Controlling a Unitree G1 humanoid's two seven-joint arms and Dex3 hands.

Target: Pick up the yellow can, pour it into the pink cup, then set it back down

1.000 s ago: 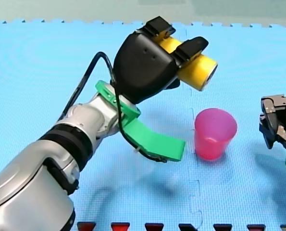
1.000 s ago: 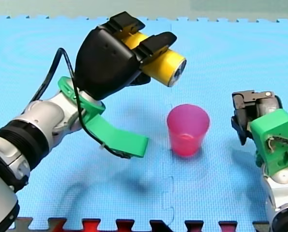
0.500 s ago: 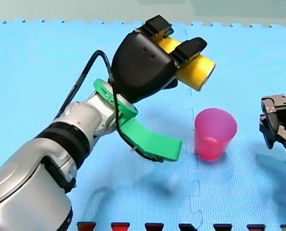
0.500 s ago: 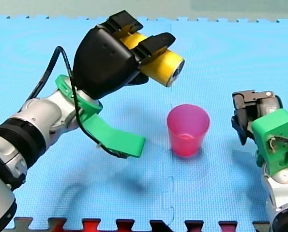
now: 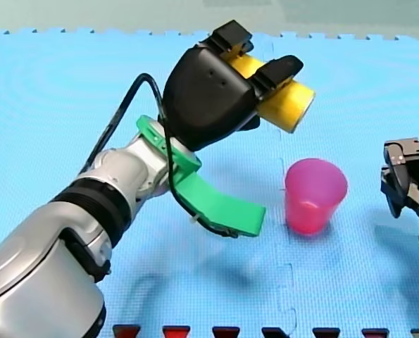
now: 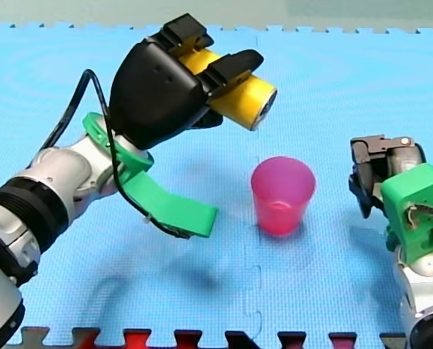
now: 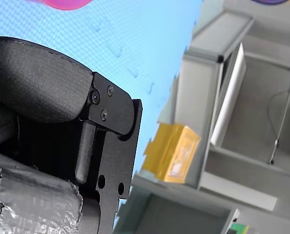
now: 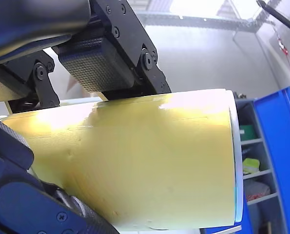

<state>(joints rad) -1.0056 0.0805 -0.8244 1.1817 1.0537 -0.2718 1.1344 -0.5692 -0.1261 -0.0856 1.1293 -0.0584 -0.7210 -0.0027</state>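
My left hand (image 5: 260,62) is shut on the yellow can (image 5: 288,105) and holds it in the air, tilted almost on its side. The can's open end points right and slightly down, above and to the left of the pink cup (image 5: 315,196). The cup stands upright on the mat. In the second wrist view black fingers (image 8: 97,63) press on the yellow can (image 8: 135,161). My right hand (image 6: 370,178) is at the right edge, level with the cup, holding nothing.
The surface is a blue foam mat (image 5: 68,105) with red tiles (image 6: 136,340) along its front edge. A green bracket (image 5: 220,205) on my left wrist hangs low, just left of the cup. Shelving with a yellow box (image 7: 173,153) stands beyond the mat.
The left arm with the can has drifted very slightly to the left. The cup and the right hand have stayed where they were.
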